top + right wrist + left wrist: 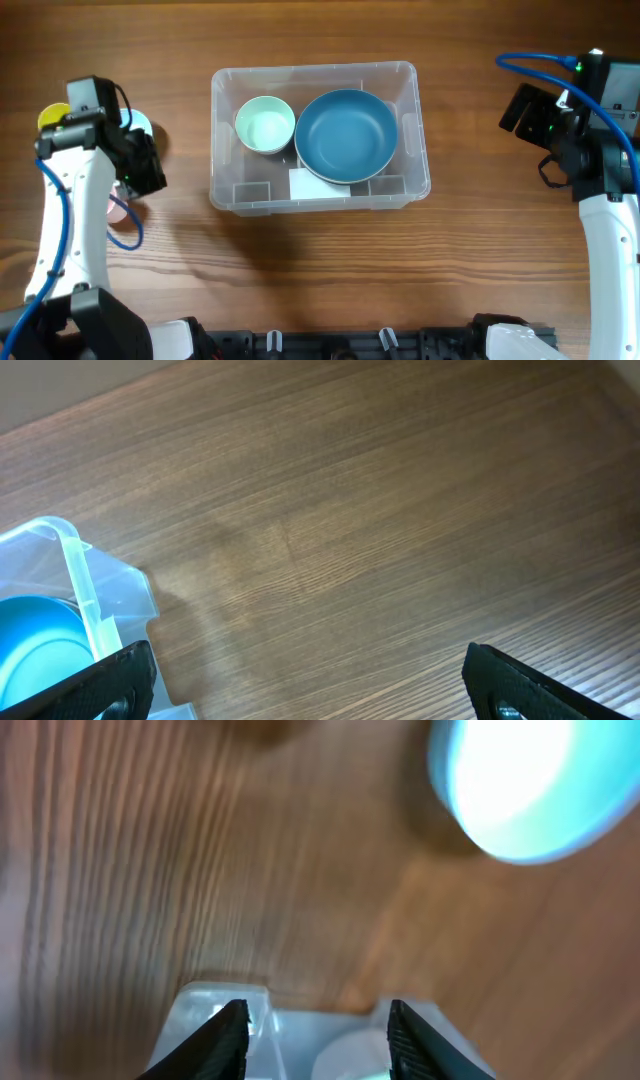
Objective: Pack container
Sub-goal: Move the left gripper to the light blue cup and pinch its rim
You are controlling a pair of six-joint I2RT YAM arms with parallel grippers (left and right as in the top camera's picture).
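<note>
The clear plastic container stands in the middle of the table, with a white label on its bottom. A mint bowl and a large blue bowl sit inside it. My left gripper is open and empty at the far left, apart from the container; the blurred left wrist view shows its fingers with the container beyond them. My right gripper is wide open and empty to the right of the container. The right wrist view shows its fingers, a container corner and the blue bowl.
By the left arm lie a light blue bowl, which also shows in the left wrist view, a yellow item and a pink item, all partly hidden by the arm. Bare wood lies between the container and the right arm.
</note>
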